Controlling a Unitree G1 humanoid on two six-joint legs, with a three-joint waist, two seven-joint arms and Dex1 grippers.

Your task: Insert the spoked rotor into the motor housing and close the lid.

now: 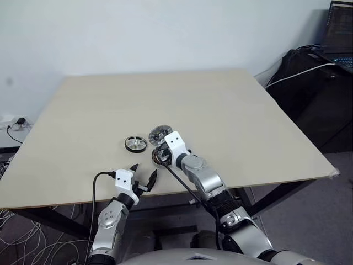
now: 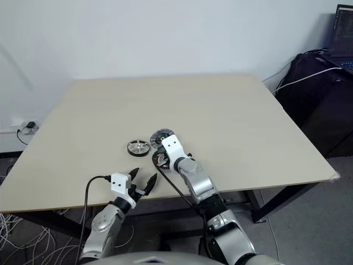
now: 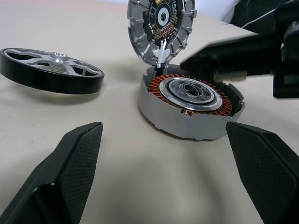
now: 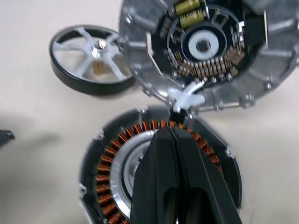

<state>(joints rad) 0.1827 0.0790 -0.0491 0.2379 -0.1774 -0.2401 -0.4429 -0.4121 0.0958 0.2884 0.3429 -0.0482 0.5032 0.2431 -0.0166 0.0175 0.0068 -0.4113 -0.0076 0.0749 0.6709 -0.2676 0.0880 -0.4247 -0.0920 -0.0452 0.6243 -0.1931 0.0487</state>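
right gripper (image 4: 174, 140) pressed together, hovering over motor housing (image 3: 191, 109); lid (image 3: 160, 25) tilted up just beyond it, spoked rotor (image 3: 51, 70) beside on surface (image 1: 220, 110). left gripper (image 1: 143, 178) spread, empty, nearby.

The right gripper (image 4: 174, 140) has its two black fingers pressed together, tips over the housing (image 4: 110, 172), whose copper windings ring a silver centre. Beyond it the lid (image 4: 154, 70) stands tilted up, its inner face showing a dark centre, and small white wires run between the two. The rotor (image 4: 86, 63) lies flat on the table (image 4: 37, 154) just beside the lid.
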